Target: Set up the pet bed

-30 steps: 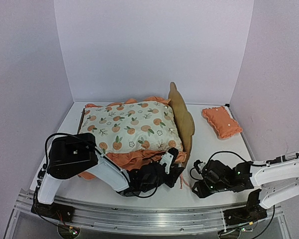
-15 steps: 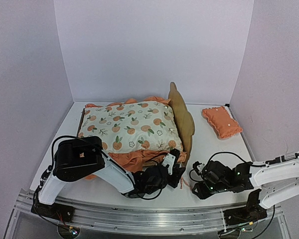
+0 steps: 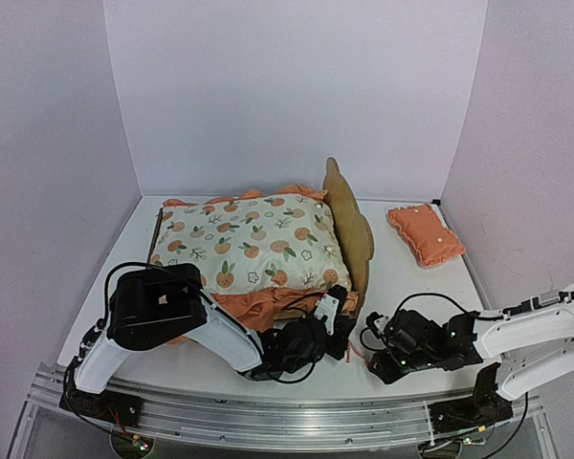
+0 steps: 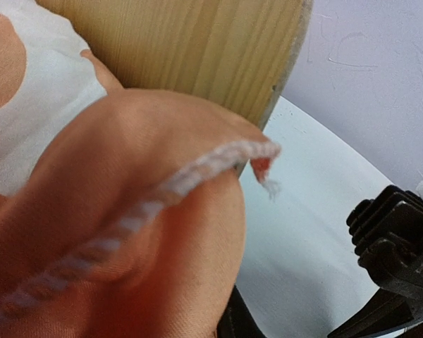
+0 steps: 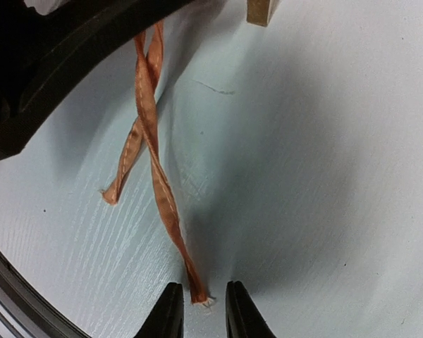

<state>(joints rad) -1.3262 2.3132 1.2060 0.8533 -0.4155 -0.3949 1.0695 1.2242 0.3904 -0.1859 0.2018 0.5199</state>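
pet bed [image 3: 350, 234] sits mid-table, left of centre, headboard [image 4: 197, 49] upright on its right end; orange-print mattress pad [image 3: 249, 239] lies on top and hides most of the frame; small orange pillow [image 3: 426, 232] lies well apart, far right, on the table [image 3: 402, 287]

left gripper [image 3: 337, 323] is low at the bed's near-right corner, right against the pad's orange ruffle [image 4: 127, 232]; its wrist view is filled by the ruffle and its white stitched hem, headboard just behind; only one fingertip visible there, so can't tell whether it's pinching the ruffle or just beside it

right gripper [image 5: 201, 311] is down at the table just right of that corner; jaws a narrow gap apart; frayed end of one orange ribbon tie [image 5: 155, 169] sits in the mouth of the gap, not clamped; a second tie crosses it, and its loose end lies further left
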